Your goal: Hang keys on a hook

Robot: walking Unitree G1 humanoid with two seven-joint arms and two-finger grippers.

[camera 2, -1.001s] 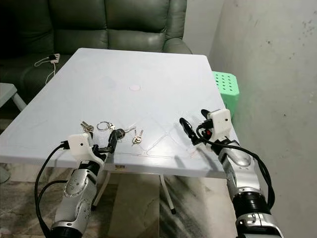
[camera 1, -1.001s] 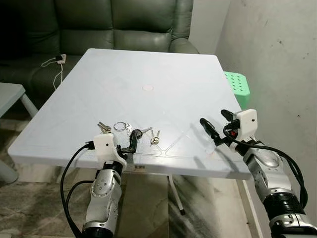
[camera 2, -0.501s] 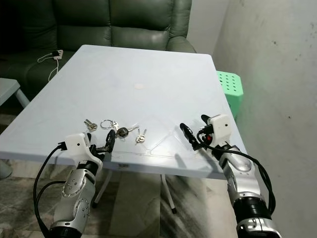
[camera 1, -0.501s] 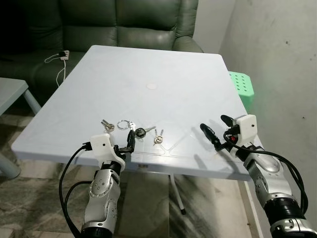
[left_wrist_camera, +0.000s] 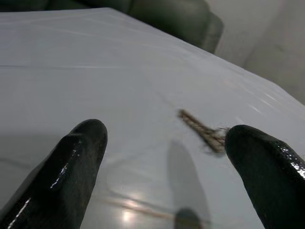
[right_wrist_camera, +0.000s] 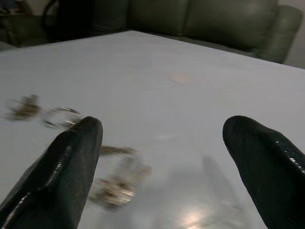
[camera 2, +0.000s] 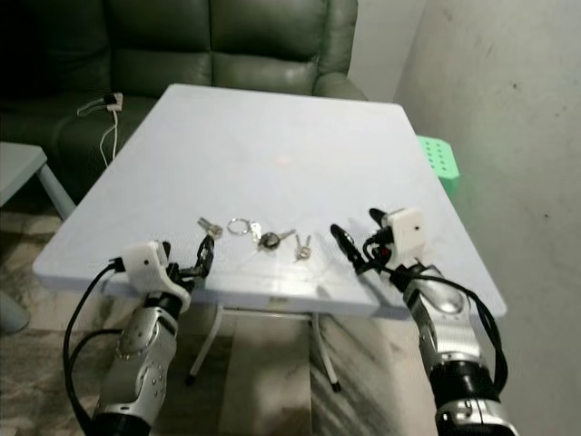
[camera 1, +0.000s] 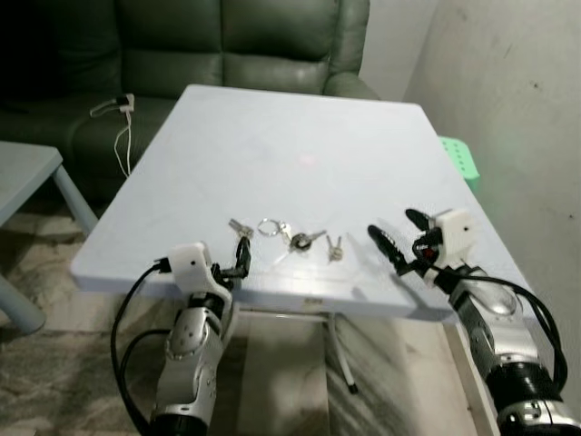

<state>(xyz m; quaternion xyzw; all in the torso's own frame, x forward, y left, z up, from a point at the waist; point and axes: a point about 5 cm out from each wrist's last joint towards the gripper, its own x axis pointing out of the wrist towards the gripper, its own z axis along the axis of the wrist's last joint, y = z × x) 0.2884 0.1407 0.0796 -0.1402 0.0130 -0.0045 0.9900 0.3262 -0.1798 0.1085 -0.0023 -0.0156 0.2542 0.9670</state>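
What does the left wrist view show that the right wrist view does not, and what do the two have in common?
The left wrist view looks between the open left pincer at a small bunch of keys lying on the table. The right wrist view looks between the open right pincer at more of the keys, blurred, with a key ring farther off. Both share the pale table and, behind its far edge, the dark green sofa. Neither pincer holds anything.
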